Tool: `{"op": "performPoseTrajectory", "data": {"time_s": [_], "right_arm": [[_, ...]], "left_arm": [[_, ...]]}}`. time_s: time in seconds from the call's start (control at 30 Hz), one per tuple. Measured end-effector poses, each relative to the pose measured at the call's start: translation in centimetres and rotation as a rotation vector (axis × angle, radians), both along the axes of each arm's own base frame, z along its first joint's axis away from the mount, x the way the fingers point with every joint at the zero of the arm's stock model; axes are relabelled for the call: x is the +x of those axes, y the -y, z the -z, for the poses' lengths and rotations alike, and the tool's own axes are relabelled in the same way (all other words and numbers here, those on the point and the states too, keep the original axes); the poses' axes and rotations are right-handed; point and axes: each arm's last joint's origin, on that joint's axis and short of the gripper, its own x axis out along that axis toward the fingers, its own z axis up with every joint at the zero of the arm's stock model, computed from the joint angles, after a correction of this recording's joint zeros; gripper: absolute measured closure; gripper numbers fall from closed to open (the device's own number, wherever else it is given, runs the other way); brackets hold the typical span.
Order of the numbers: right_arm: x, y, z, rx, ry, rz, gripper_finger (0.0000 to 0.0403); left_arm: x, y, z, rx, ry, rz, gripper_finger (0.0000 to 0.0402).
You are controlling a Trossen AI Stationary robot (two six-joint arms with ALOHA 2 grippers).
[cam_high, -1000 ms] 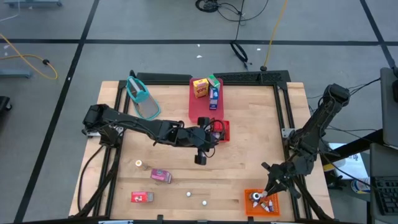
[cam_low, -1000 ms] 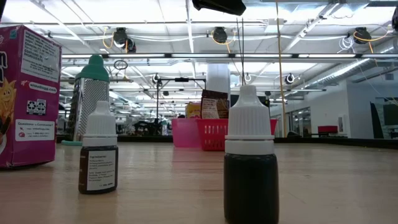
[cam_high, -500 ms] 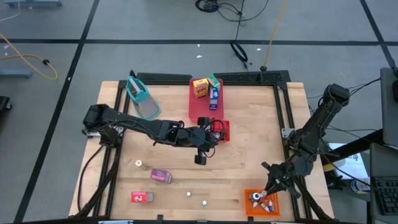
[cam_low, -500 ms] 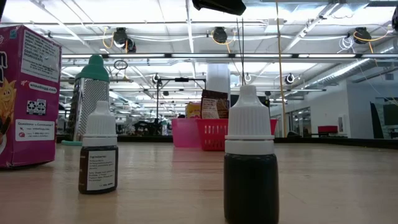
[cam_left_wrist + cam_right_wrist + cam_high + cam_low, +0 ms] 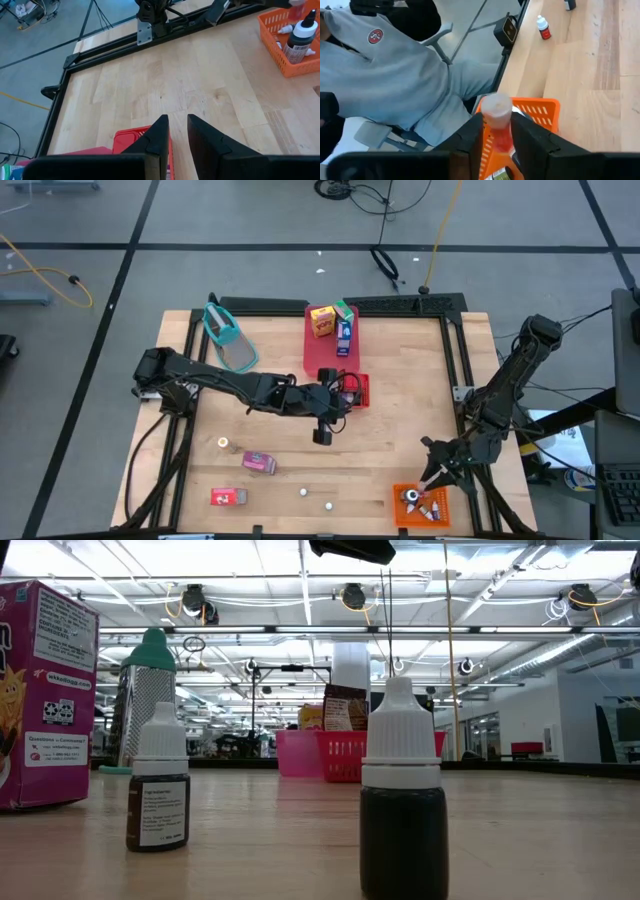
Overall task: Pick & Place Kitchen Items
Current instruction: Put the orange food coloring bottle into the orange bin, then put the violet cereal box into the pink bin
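Note:
My right gripper (image 5: 433, 477) hangs over the far edge of the orange bin (image 5: 420, 506) at the table's near right corner. It is opening around a small red bottle (image 5: 496, 125) with a pale cap. My left gripper (image 5: 177, 131) reaches to the table's middle, beside a small red basket (image 5: 357, 388). Its fingers are a narrow gap apart with nothing between them. Yellow (image 5: 321, 321) and blue (image 5: 345, 330) cartons stand on a red tray (image 5: 325, 352). A pink carton (image 5: 259, 463), a red carton (image 5: 229, 497) and tiny round pieces (image 5: 303, 492) lie near the table's near edge. My right gripper has the small red bottle between its two opening fingers at the pale cap (image 5: 496, 106). The cap end sticks out past the fingertips (image 5: 472, 131). The bottle's lower end shows between the fingers. It sits over the orange bin's wall (image 5: 540, 111).
A grater with a teal handle (image 5: 228, 340) lies at the far left. Two dark dropper bottles (image 5: 158, 790) (image 5: 403, 808) stand close to the low camera. Another red bottle (image 5: 543, 27) lies near the table's edge. The orange bin holds several bottles (image 5: 300, 37). A person in grey (image 5: 385, 75) sits beyond that edge.

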Motion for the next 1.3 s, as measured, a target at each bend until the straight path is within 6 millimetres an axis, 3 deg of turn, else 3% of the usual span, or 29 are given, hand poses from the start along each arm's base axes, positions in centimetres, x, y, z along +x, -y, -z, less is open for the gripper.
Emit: {"op": "performPoseTrajectory", "data": {"time_s": [0.2,0.4,0.73,1.07,1.3], "right_arm": [[0.1,0.1,0.0,-0.004,0.006,0.025,0.0275],[0.1,0.1,0.0,-0.023,0.026,0.018,0.0272],[0.4,0.4,-0.1,-0.138,0.144,0.073,0.0277],[1.4,0.9,-0.7,-0.231,0.284,0.145,0.0279],[1.8,1.1,-1.2,-0.237,0.346,0.158,0.0279]], "left_arm": [[0.0,0.0,0.0,0.000,0.000,0.000,0.0330],[-0.2,0.0,0.3,0.000,-0.033,-0.004,0.0330],[-1.7,0.2,1.9,-0.111,-0.257,-0.020,0.0330],[-3.8,4.3,2.8,-0.192,-0.434,0.157,0.0330],[-5.7,7.9,3.1,-0.253,-0.503,0.138,0.0330]]}}
